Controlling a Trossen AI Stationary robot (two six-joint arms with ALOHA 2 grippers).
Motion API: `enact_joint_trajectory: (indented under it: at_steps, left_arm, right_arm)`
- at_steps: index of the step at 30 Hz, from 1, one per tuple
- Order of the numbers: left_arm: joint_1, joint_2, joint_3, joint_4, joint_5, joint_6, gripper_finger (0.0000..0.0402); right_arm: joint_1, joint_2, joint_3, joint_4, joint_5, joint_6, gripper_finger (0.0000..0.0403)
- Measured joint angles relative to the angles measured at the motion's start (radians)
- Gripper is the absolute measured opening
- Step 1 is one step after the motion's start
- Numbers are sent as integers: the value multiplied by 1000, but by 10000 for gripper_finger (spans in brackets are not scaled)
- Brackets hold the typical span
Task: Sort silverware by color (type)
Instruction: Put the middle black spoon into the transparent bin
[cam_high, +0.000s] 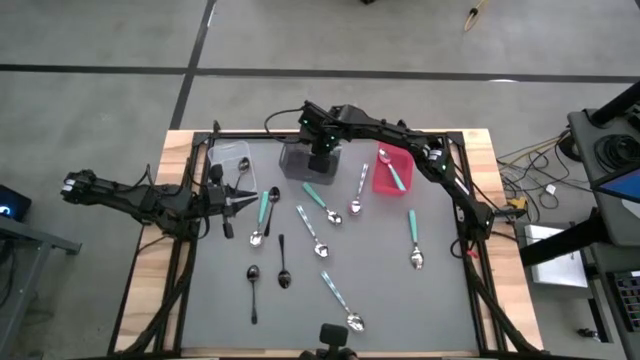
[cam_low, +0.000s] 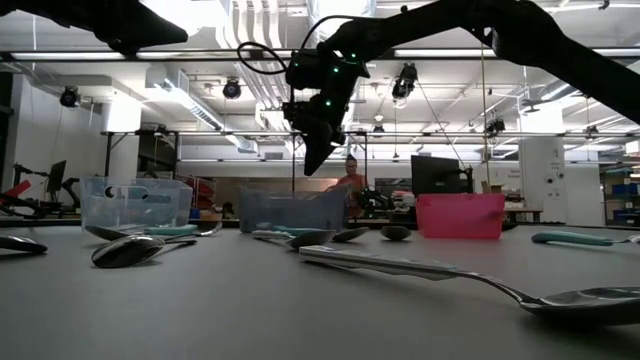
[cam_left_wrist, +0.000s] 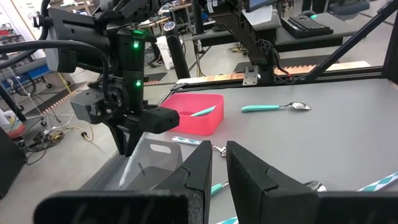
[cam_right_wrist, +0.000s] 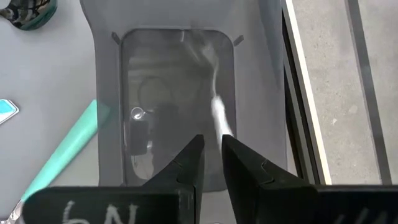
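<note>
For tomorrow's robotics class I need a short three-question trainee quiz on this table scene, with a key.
1. True or false: the right claw hangs above the grey bin.
2. Which bin holds a teal-handled spoon? A clear bin; B red bin; C grey.
3. Fill in: the left claw waits near the table's ___ edge.

Key: 1 true; 2 B; 3 left.

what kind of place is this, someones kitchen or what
Not a kitchen; most likely a robotics lab or workshop. The low view shows open ceiling ducts, a desk monitor and another robot arm behind the table.
</note>
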Motion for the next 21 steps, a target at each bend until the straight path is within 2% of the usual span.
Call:
enact_joint_trajectory:
  at_steps: [8,14,21]
  left_arm:
    - [0,0,0,0,0,0,31]
    - [0,0,0,0,0,0,31]
    - [0,1,0,2,0,-57,31]
  right_arm:
    - [0,0,0,1,0,1,47]
    - [5,-2,22,-10,-1,88,47]
    - [54,-35,23,-32,-2,94,43]
